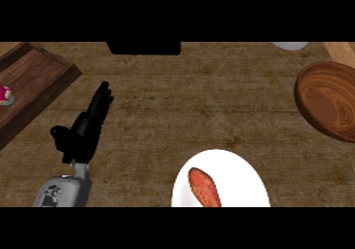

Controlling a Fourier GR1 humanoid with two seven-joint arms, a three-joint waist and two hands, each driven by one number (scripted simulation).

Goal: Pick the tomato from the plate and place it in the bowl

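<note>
A white plate (pixel 234 170) lies at the lower middle of the head view. On it rests an elongated red-orange item (pixel 204 188), the only food on the plate; it does not look round like a tomato. A brown wooden bowl (pixel 332 99) sits at the right edge, partly cut off. My left hand (pixel 85 127) stands at the left, fingers straight and pointing up, holding nothing, well left of the plate. My right hand does not show.
A dark wooden tray (pixel 29 82) sits at the upper left with a small pink and teal object (pixel 2 95) on it. A black object (pixel 144 47) lies at the top edge, and a white object (pixel 289 45) at the top right.
</note>
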